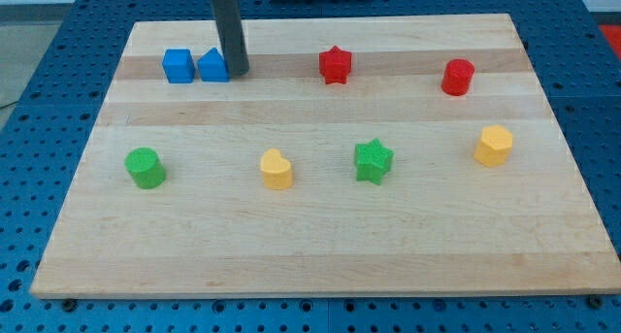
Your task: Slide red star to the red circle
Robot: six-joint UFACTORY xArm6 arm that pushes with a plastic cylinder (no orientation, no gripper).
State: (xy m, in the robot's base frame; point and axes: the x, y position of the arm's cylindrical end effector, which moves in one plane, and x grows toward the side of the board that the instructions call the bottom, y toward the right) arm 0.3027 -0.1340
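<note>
The red star (335,64) lies near the view's top, right of centre. The red circle (457,77) stands further to the view's right, well apart from the star. My tip (237,72) rests on the board at the view's top left, right beside the blue triangle-shaped block (213,66) and well to the left of the red star.
A blue cube (178,66) sits left of the blue triangle block. A green circle (145,168), a yellow heart (277,169), a green star (373,161) and a yellow hexagon (493,145) lie in a row lower down. The wooden board (310,246) sits on a blue table.
</note>
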